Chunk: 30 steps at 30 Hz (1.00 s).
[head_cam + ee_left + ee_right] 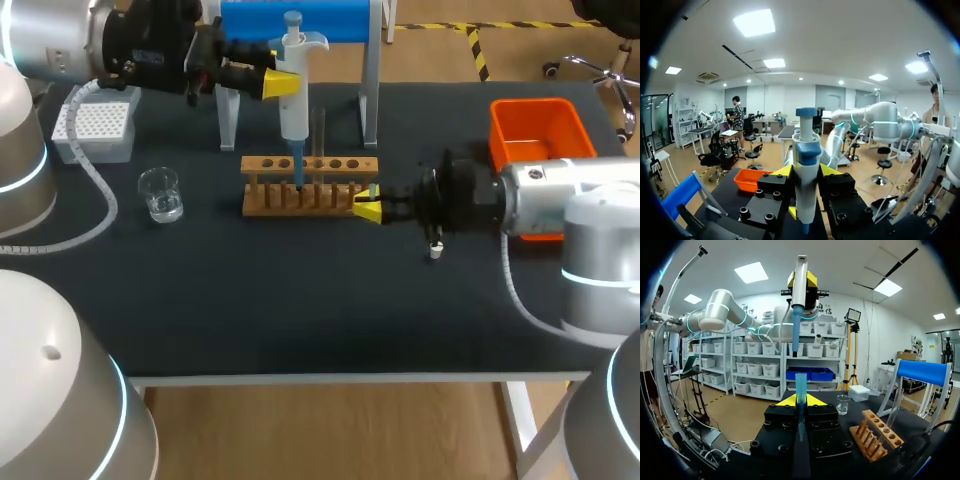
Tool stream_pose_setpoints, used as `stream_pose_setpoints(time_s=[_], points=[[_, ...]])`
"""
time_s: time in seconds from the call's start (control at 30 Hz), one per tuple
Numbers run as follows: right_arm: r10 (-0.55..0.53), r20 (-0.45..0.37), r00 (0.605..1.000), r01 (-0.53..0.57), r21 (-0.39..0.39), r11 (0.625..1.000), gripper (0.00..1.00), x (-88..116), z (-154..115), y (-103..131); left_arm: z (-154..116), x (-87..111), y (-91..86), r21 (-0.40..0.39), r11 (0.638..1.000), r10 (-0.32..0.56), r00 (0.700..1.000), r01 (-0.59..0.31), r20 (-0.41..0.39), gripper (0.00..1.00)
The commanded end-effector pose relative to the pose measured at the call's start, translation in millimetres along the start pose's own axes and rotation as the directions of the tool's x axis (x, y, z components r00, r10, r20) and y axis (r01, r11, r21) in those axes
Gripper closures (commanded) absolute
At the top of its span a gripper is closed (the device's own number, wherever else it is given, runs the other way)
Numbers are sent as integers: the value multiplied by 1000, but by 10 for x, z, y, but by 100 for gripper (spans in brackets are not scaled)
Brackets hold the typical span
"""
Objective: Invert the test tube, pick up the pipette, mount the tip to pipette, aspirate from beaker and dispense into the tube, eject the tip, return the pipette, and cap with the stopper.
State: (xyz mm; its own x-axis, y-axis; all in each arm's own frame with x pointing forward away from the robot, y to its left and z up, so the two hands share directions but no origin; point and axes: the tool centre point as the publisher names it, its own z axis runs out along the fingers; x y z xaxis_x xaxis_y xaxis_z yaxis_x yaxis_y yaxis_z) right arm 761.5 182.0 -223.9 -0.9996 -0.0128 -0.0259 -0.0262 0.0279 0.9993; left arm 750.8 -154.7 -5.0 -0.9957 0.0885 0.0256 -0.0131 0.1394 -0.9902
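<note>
L gripper clamped on pipette, over rack; R gripper pinching tip upright, beside rack end.

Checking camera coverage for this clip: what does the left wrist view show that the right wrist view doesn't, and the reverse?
Only the left wrist view: the orange bin. Only the right wrist view: the pipette tip upright between the jaws of the right gripper, the beaker, the wooden rack and the test tube. Both: the pipette, held in the jaws of the left gripper.
</note>
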Motion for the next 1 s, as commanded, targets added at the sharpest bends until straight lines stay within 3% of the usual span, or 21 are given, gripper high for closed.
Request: stream_pose_setpoints(time_s=[0.03, 0.63, 1.0], points=[[-1, 1, 1000, 1, -1, 1000, 100, 5, -4, -2, -15, -2, 0, -1, 1000, 1, 1000, -1, -4, 100], [-1, 1, 1000, 1, -1, 1000, 100, 5, -4, -2, -15, -2, 0, -1, 1000, 1, 1000, -1, -4, 100], [-1, -16, 1000, 1, -18, 1000, 100, 84, 365, 23, -15, -2, 0, -1, 1000, 1, 1000, -1, -4, 100]])
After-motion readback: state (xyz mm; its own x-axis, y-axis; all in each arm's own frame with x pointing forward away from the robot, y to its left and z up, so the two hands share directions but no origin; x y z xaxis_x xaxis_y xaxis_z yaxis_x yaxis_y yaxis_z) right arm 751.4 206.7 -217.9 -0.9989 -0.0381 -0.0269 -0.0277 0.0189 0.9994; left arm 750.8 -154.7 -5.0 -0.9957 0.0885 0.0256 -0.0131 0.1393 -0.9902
